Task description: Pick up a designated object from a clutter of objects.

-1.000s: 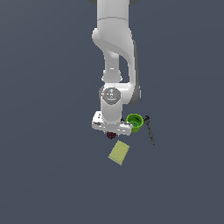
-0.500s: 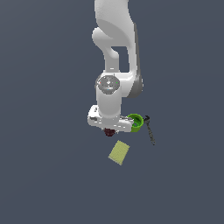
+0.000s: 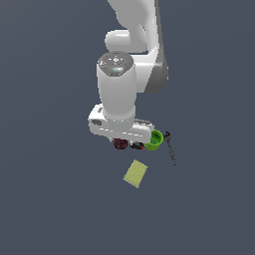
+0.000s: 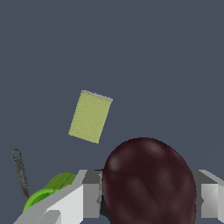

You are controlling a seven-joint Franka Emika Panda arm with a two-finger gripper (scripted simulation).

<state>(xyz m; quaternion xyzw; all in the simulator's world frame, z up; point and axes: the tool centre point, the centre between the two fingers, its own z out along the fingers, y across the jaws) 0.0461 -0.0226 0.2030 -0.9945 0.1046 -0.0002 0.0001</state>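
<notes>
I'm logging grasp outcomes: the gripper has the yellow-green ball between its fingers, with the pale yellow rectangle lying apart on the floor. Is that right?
Not quite. The thing between the fingers of the gripper is the dark maroon ball, not a yellow-green one; the wrist view shows it. The pale yellow rectangle does lie apart on the floor.

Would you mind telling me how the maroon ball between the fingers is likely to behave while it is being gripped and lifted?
The maroon ball looks round and glossy, so it may slip or squirt out if the tool squeezes off-centre. It fills the gap between the fingers, so the hold is probably snug. If released, it would likely roll.
</notes>
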